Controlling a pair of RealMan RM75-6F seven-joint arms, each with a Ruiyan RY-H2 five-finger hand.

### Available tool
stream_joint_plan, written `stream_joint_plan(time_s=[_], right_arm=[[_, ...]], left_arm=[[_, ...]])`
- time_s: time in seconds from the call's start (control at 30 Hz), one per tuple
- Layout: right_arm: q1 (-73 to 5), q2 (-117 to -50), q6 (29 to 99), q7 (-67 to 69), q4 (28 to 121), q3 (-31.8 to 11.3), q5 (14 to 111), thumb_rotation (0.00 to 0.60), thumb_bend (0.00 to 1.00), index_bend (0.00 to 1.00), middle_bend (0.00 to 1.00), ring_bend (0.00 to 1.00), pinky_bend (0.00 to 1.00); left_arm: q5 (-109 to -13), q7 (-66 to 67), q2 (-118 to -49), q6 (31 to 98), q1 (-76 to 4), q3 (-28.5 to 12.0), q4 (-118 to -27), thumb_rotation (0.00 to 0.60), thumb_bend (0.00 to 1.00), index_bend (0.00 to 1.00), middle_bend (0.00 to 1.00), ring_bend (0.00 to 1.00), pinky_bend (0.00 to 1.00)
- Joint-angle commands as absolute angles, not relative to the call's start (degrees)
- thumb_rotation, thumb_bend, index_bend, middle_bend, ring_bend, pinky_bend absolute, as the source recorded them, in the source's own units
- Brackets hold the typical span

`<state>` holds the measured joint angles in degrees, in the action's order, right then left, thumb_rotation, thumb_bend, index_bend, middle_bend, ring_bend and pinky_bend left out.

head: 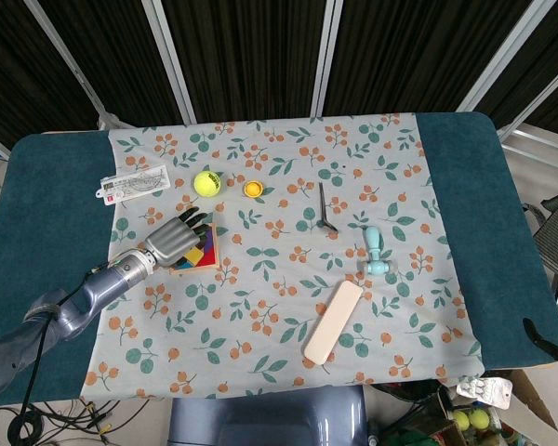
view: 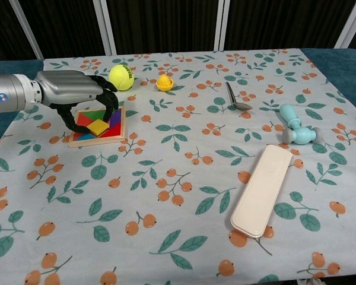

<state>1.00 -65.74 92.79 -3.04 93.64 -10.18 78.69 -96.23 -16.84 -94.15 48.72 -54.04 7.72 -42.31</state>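
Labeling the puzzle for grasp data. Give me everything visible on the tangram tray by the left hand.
The tangram tray is a flat square with a pale, wood-looking frame holding coloured pieces: red, yellow, green, blue, purple. It lies flat on the floral tablecloth, near its left side, in front of the tennis ball. The left hand arches over it, dark fingertips down on or just above the pieces; contact is unclear. Its far-left part is hidden by the hand.

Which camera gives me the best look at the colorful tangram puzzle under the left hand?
The chest view: the tangram puzzle shows its wooden frame and coloured pieces, with the left hand arched above it. In the head view the hand covers most of the puzzle.
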Motion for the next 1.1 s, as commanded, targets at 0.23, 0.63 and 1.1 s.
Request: stream_joint_plan(time_s=[0.23, 0.63, 1.1], right_arm=[[1.02, -65.73, 92.84, -3.01, 93.65, -10.13, 78.8, 0.6, 0.13, 0.0, 0.0, 0.15, 0.37], [1.02, -65.68, 92.78, -2.94, 93.65, -10.14, 78.76, 0.6, 0.13, 0.0, 0.0, 0.15, 0.37], [1.04, -65.67, 92.76, -3.0, 93.7, -10.17, 78.64, 0.6, 0.13, 0.0, 0.0, 0.15, 0.37]], left_arm=[[-96.26, -16.57, -93.82, 48.62, -54.06, 7.77, -42.86, 0.6, 0.36, 0.53, 0.2, 0.03, 0.02], [-95.97, -15.69, -93.39, 48.24, -54.15, 7.51, -43.94, 0.6, 0.36, 0.53, 0.2, 0.03, 0.02], [-95.95, -15.53, -93.7, 47.97, -54.19, 7.48, -43.79, 0.6, 0.36, 0.53, 0.2, 0.03, 0.02]])
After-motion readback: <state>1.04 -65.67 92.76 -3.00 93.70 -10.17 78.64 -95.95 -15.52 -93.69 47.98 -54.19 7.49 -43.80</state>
